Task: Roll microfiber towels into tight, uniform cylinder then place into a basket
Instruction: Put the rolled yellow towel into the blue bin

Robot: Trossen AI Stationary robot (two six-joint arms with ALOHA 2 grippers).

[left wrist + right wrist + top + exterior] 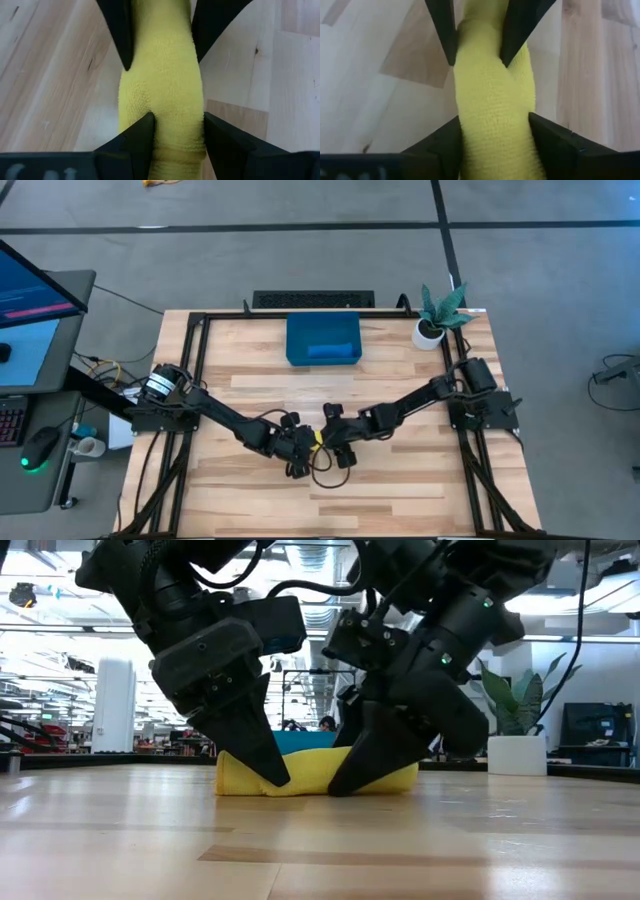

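- Pale wooden planks make up the table (400, 480), framed by dark rails, with a grey concrete floor around it.
- Near the table's middle, toward the front edge, the yellow towel (310, 772) lies rolled into a cylinder, flat on the wood.
- Both grippers meet over that roll, both near its middle.
- The left gripper (178, 131) is clamped on the yellow towel, its two dark fingers (140, 137) pressing the terry cloth on either side.
- The right gripper (495, 131) is still closing on the same roll, near its middle; each wrist view also shows the other arm's fingertips farther along the roll.
- In the low view both sets of fingertips reach down to the table near the roll's middle.
- Farther back, the dark-blue basket (322, 328) sits near the table's rear edge, well apart from the grippers.
- Inside the basket lies the blue towel (330, 351), against the wall nearest the arms.
- A small white pot with a green plant (434, 320) stands at the rear right corner, beside the basket but apart from it.
- A monitor (35, 315) and mouse (40, 448) sit off the table's left side.
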